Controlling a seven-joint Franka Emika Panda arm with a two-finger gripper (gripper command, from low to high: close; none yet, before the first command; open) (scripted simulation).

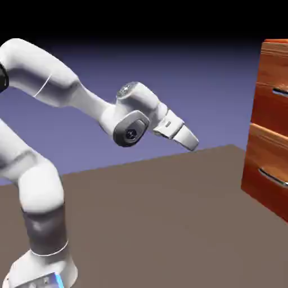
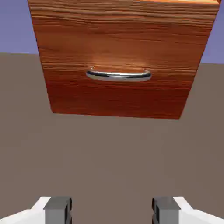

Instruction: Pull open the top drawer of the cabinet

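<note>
Honestly, the white two-finger gripper (image 2: 112,212), jaws apart and empty, sits well away from the tall glossy reddish-brown wood cabinet (image 1: 270,135) and in the hand view faces a thin silver bar handle (image 2: 118,75) that looks like a lower one, so it could easily grab that instead of the uppermost reddish-brown drawer front (image 1: 274,70).

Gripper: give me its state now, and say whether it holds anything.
Gripper: open, holding nothing; well short of the cabinet and its drawer handle.

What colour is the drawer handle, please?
Silver handle, clearest in the hand view.

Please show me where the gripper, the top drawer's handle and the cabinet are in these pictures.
gripper (image 1: 193,142), exterior view, at its fingertips.
top drawer's handle (image 1: 280,91), exterior view, on the silver bar's visible end.
cabinet (image 2: 118,43), hand view, on the wood front above a handle.
</note>
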